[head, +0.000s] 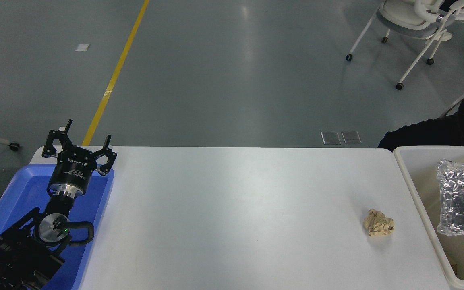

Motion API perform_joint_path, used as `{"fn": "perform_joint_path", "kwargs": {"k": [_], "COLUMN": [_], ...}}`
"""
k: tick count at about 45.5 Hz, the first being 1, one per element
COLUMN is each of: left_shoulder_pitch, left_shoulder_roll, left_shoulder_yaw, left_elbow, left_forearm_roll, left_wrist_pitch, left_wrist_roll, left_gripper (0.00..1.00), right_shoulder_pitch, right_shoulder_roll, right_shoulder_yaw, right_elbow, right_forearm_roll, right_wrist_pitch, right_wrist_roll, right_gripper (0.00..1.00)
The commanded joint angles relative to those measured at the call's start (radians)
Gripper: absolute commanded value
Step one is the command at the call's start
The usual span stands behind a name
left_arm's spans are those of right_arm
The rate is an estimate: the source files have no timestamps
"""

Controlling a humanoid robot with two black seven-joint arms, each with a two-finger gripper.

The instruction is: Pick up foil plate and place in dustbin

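The foil plate [462, 196], crinkled and shiny silver, is inside the opening of the cream dustbin [413, 189] at the right edge, its broad face turned toward the camera. A small black part touches the plate's right side at the picture's border; the rest of the right arm is out of frame, so I cannot tell whether the plate is held or loose. My left gripper [79, 141] is parked open and empty over the blue tray at the lower left.
A small crumpled tan paper ball [379, 223] lies on the white table [232, 209] just left of the dustbin. The blue tray [95, 201] sits under the left arm. A dark shape [429, 133] is behind the dustbin. A white chair [413, 20] stands far back.
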Motion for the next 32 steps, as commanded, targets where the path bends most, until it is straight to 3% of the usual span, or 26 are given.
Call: {"fn": "perform_joint_path", "kwargs": {"k": [1, 9, 16, 19, 25, 32], "left_shoulder_pitch": [-0.002, -0.003, -0.003, -0.003, -0.003, -0.003], "left_shoulder_roll": [0.0, 0.0, 0.0, 0.0, 0.0, 0.002], "left_shoulder_yaw": [0.001, 0.008, 0.009, 0.009, 0.009, 0.009], "left_elbow": [0.0, 0.0, 0.0, 0.0, 0.0, 0.0], "left_forearm_roll": [0.0, 0.0, 0.0, 0.0, 0.0, 0.0], "left_wrist_pitch": [0.0, -0.001, -0.003, -0.003, -0.003, -0.001], "left_wrist_roll": [0.0, 0.003, 0.005, 0.005, 0.005, 0.003], "left_gripper": [1.0, 1.0, 1.0, 1.0, 1.0, 1.0], "right_shoulder_pitch": [-0.012, 0.107, 0.457, 0.74, 1.077, 1.309], "right_shoulder_roll": [0.024, 0.015, -0.14, -0.157, -0.122, 0.03], "right_shoulder_yaw": [0.014, -0.031, -0.281, -0.452, -0.629, -0.695], "right_elbow": [-0.009, 0.115, 0.493, 0.729, 0.963, 1.146], "right_forearm_roll": [0.007, 0.004, 0.01, 0.022, 0.197, 0.429], "right_wrist_pitch": [0.004, 0.013, 0.108, 0.193, 0.358, 0.54], "right_wrist_roll": [-0.008, 0.001, 0.0, 0.001, 0.001, 0.001], "right_gripper": [1.0, 1.0, 1.0, 1.0, 1.0, 1.0]}}
